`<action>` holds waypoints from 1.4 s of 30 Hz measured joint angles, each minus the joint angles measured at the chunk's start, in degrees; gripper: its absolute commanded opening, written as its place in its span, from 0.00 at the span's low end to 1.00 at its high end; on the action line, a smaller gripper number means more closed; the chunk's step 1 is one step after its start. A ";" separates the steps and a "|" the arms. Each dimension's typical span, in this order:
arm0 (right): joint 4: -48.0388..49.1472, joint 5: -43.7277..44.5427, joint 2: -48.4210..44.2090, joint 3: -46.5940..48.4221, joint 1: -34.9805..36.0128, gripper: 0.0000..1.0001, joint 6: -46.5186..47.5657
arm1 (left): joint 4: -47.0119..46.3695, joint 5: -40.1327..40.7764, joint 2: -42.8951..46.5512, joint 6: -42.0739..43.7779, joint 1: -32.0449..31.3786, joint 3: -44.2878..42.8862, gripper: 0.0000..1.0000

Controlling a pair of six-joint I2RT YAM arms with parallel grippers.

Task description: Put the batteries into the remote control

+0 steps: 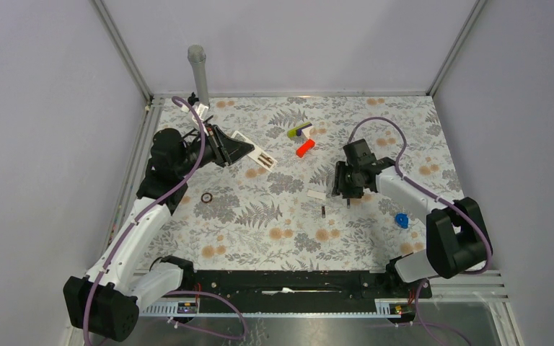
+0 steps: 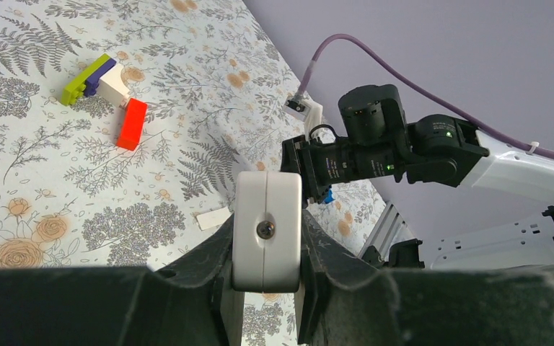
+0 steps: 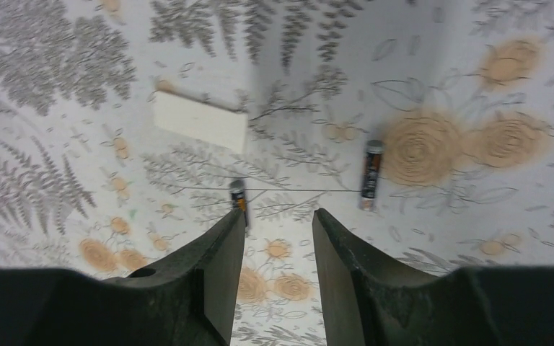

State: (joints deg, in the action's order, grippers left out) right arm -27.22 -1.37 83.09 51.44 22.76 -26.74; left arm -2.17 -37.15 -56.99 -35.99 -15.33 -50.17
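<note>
My left gripper [image 2: 267, 241] is shut on one end of the white remote control [image 2: 267, 216], holding it up off the table at the back left [image 1: 254, 153]. Two small dark batteries lie on the floral table: one battery [image 3: 239, 198] sits just past my right gripper's left fingertip, the other battery [image 3: 371, 173] a little to the right. My right gripper [image 3: 280, 216] hovers low over them, jaws apart with nothing between them. In the top view one battery [image 1: 322, 210] lies left of and below the right gripper [image 1: 346, 191].
A small flat white piece [image 3: 200, 121] lies beyond the batteries. A red block [image 1: 305, 148] and a green and purple block [image 1: 299, 130] sit at the back middle. A dark ring [image 1: 206, 197] lies on the left, a blue piece [image 1: 402, 220] on the right.
</note>
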 measured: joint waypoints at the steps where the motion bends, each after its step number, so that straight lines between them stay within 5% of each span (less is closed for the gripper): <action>1: 1.03 -1.29 0.04 0.00 0.55 0.47 0.00 | 0.04 0.07 0.00 0.02 0.00 0.00 0.00; 22: 3.17 -3.98 12.28 2.08 8.24 0.37 -3.58 | 1.33 0.52 -0.17 0.17 0.00 0.00 0.00; 35: -5.49 4.33 17.38 9.03 12.85 0.29 -3.69 | 2.16 0.76 -0.17 0.24 0.00 0.00 0.00; 42: -8.57 7.98 18.67 10.67 15.54 0.00 -3.39 | 2.34 0.83 -0.17 0.66 0.00 0.00 0.00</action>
State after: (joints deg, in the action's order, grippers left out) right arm -35.79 6.61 101.75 62.11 38.30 -30.13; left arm 0.16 -36.32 -57.17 -35.33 -15.33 -50.17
